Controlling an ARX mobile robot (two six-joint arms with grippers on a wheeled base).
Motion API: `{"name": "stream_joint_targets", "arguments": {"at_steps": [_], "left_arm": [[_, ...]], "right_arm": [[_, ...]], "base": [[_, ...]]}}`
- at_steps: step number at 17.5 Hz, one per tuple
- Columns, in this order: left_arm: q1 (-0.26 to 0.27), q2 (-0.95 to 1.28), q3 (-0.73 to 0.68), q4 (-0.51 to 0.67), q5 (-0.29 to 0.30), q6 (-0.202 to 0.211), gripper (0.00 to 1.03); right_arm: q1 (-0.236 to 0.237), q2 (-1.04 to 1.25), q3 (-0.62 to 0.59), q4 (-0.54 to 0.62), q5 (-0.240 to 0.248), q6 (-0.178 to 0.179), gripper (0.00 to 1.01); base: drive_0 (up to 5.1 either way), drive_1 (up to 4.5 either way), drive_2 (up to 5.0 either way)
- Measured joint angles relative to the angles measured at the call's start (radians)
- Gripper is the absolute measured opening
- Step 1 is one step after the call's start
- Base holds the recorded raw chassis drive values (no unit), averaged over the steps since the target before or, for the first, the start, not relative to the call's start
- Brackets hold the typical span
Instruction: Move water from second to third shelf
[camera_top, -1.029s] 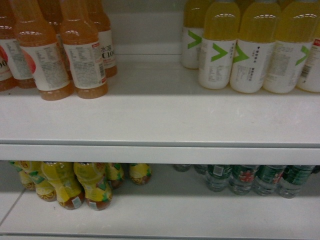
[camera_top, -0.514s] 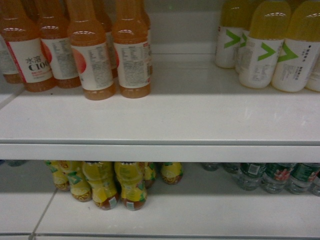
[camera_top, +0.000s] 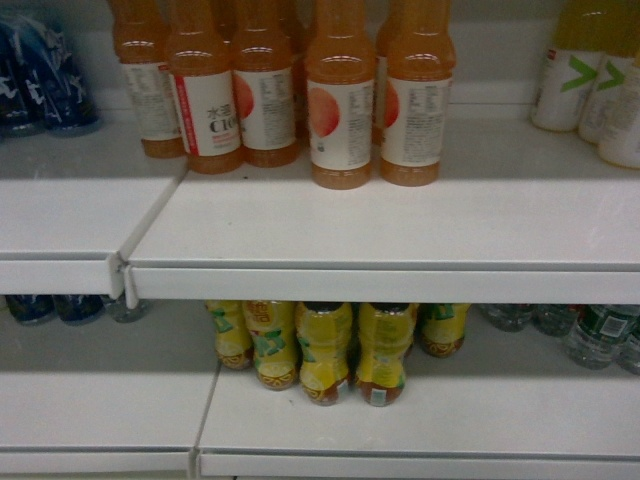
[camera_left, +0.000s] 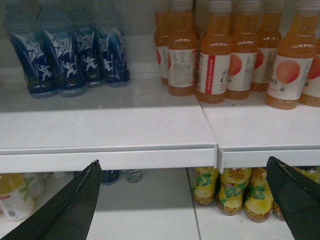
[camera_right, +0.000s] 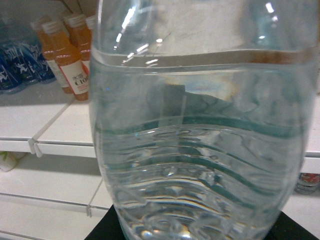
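While water bottle (camera_right: 200, 150) stands upright filling right wrist view, right tool grip unclear; left tool (camera_left: 185, 200) spread.

The head view is being swung steadily leftward along the shelving. The orange bottles (camera_top: 340, 110), seen at the far left a second ago, are now being shown near the middle of the upper shelf (camera_top: 380, 225). The yellow-white bottles (camera_top: 600, 85) are being pushed to the right edge. Blue bottles (camera_top: 40, 75) and a joint between shelf boards (camera_top: 122, 270) are being brought in at the left. Below, the yellow tea bottles (camera_top: 330, 350) are being carried to the centre, and the green-labelled water bottles (camera_top: 600, 335) are being cut off at the right edge.
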Motion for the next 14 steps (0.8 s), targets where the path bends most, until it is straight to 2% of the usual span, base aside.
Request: {"name": "stream_joint_targets", "arguments": {"at_steps": [14], "left_arm": [[0.000,0.000,0.000,-0.003,0.000,0.000,0.98]], "right_arm": [[0.000,0.000,0.000,0.003,-0.002,0.000,0.38]], "base": [[-5.0,2.41,2.4]]}}
